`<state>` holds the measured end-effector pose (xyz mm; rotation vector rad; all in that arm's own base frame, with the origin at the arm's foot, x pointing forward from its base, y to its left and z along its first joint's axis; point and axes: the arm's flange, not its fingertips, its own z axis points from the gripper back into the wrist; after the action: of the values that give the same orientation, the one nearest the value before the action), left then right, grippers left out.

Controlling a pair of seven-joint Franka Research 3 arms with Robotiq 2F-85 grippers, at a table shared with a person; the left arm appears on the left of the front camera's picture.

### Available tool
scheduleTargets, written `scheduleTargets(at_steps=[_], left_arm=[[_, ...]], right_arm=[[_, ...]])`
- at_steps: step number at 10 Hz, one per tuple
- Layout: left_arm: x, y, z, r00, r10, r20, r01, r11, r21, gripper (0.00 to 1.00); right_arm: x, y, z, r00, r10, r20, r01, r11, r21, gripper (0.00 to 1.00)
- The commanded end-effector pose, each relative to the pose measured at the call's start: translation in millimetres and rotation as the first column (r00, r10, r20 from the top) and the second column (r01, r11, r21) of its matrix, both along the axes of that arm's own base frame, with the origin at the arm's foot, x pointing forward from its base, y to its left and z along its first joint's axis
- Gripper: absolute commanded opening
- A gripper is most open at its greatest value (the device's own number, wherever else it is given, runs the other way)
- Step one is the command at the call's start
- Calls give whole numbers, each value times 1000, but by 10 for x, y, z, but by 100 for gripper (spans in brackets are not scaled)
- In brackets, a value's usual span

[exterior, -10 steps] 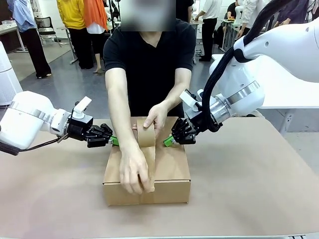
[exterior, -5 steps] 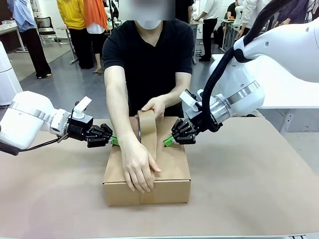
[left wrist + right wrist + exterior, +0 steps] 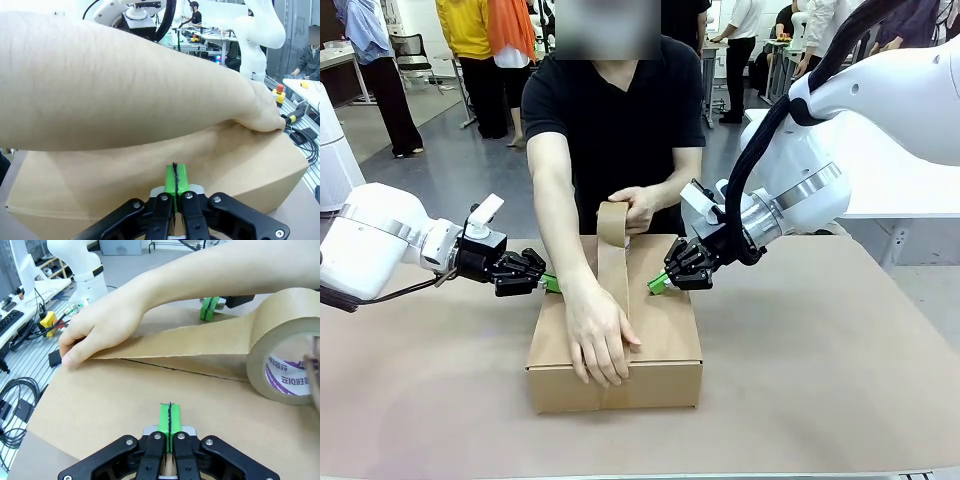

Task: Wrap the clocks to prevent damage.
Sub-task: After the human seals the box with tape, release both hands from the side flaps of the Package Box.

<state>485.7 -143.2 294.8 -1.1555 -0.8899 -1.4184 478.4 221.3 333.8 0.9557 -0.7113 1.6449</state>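
Cardboard box at tabletop centre, nearer front edge; clocks presumably inside, unseen. Left gripper and right gripper both pressed together, pinching nothing, tips bearing on box top at opposite side edges. Person's hand pins tape strip at front edge; other hand lifts tape roll over rear edge. Risk: pull on tape drags box if gripper tips slip; strip may lie skewed off flap seam.

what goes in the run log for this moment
box: shut | person: stretching tape along seam | left hand: shut, at box edge | right hand: shut, on box top
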Motion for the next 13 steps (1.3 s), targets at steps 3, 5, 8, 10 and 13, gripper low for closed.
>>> scheduleTargets(at_steps=[3,5,8,10,13], left_arm=[[-4,-15,-15,1000,2,1,-2,1000,7,1],[-4,-15,-15,1000,2,1,-2,1000,7,1],[-4,-15,-15,1000,2,1,-2,1000,7,1],[-4,-15,-15,1000,2,1,-2,1000,7,1],[-4,-15,-15,1000,2,1,-2,1000,7,1]], right_arm=[[-2,1,-32,1000,-10,-6,10,1000,2,1],[-2,1,-32,1000,-10,-6,10,1000,2,1],[-2,1,-32,1000,-10,-6,10,1000,2,1],[-2,1,-32,1000,-10,-6,10,1000,2,1],[-2,1,-32,1000,-10,-6,10,1000,2,1]])
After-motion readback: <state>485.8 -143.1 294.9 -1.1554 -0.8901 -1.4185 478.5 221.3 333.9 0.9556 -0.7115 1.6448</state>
